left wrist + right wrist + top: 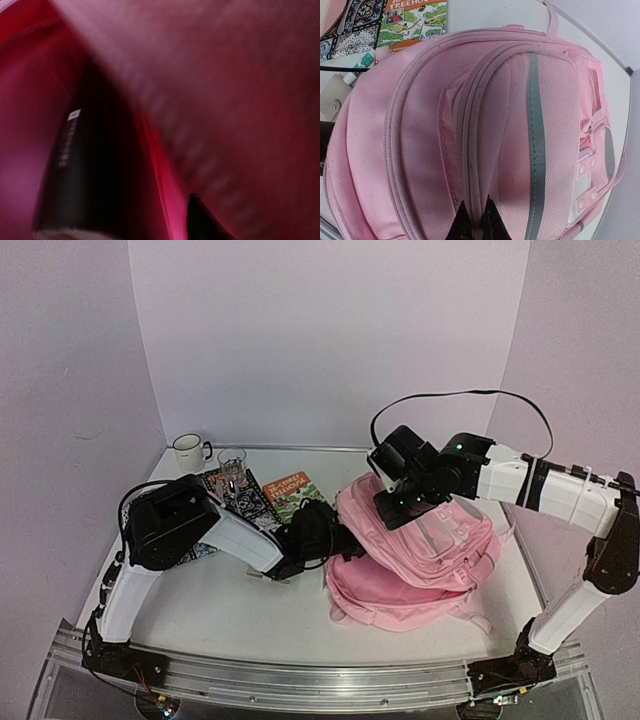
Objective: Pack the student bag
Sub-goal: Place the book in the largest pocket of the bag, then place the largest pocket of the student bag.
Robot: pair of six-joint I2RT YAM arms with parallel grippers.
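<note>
Pinching a ridge of fabric beside the zip seam on top of the large, soft, light-pink fabric student bag [440,560], the right jaws are standing narrow. Their fingertips [463,222] are nearly meeting w/ the seam between them, prob holding the flap up. The student bag is lying pockets-up on the white bench [230,610], its side opening facing the left arm.

The left jaws are sitting inside that opening. The left wrist view is giving only blurred pink lining and a dark flat object w/ a small white label [75,160], so I can't tell what it is. I also can't tell whether the left jaws are wide, narrow or holding it.

Just beside the bag's opening, an orange-and-green picture book [293,495] and a black-and-white patterned book [240,498] are lying flat. Beyond those, away from the bag, a white mug [188,452] and a clear glass tumbler [232,465] are standing upright.

Risks, as I'm judging them:
- The pinch is thin, so fabric slipping out would be dropping the flap onto the left jaws.
- W/ the inside view blurred, the left jaws could be snagging lining or zip teeth.
- A snag would be dragging the soft bag into the books, maybe on to the tumbler.
</note>
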